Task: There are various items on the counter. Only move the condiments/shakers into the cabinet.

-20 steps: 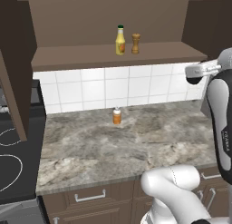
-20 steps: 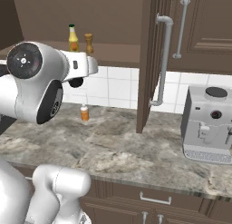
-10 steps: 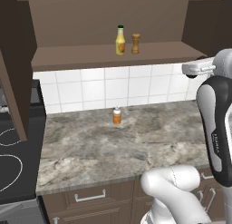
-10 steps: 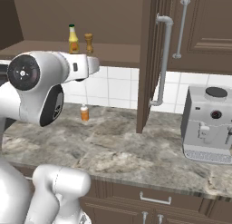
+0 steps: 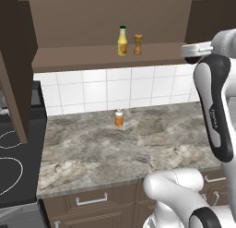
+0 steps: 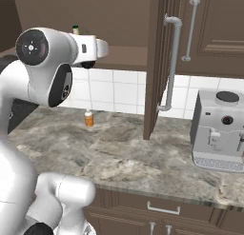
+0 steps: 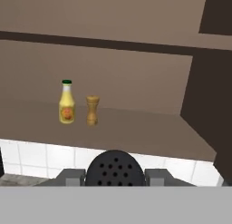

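Hand view: between the two dark finger tips sits a small black shaker with a perforated round top [image 7: 115, 168], so the gripper [image 7: 115, 177] appears clamped on it. Beyond and slightly below lies the flat shelf of the dark brown wooden wall cabinet [image 7: 149, 132], bare straight ahead. Farther left stand upright the slim yellow squeeze bottle with dark green cap [image 7: 66, 102] and, just beside it, the small brown wooden turned shaker [image 7: 92, 110]. The cabinet's right wall is near.

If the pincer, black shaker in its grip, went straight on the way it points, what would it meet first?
Judging by the hand view, the pincer holding the black shaker faces into the open cabinet. It would likely pass over bare shelf to the back wall, right of the wooden shaker and yellow bottle. Depth is uncertain.
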You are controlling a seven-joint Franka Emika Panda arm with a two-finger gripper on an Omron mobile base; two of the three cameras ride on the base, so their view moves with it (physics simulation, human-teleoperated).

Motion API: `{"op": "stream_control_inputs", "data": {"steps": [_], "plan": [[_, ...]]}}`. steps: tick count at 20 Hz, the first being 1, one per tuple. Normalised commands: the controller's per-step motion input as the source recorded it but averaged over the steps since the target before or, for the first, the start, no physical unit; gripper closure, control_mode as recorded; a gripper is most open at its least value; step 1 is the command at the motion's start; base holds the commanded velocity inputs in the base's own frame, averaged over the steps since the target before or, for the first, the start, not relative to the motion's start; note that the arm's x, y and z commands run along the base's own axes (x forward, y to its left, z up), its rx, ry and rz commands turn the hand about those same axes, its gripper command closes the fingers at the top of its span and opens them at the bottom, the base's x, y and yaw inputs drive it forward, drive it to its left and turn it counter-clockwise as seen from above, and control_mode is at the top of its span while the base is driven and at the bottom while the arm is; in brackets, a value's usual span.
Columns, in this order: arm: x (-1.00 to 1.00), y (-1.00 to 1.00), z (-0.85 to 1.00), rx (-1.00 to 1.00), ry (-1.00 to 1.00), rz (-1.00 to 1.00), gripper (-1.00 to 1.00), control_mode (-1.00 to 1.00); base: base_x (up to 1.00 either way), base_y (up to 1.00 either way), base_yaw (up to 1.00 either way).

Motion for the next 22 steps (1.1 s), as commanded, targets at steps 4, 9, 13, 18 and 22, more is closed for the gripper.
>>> {"op": "stream_control_inputs", "data": {"steps": [4, 9, 13, 18, 22], "plan": [[0.71, -0.11, 0.00, 0.00, 0.00, 0.00, 1.00, -1.00, 0.00, 0.00, 0.00], [0.77, -0.16, 0.00, 0.00, 0.00, 0.00, 1.00, -1.00, 0.00, 0.00, 0.00], [0.64, -0.13, -0.04, 0.00, 0.00, 0.00, 1.00, -1.00, 0.00, 0.00, 0.00], [0.55, -0.03, -0.14, 0.00, 0.00, 0.00, 1.00, -1.00, 0.00, 0.00, 0.00], [0.58, 0.00, -0.14, -0.03, 0.02, 0.00, 1.00, -1.00, 0.00, 0.00, 0.00]]}}
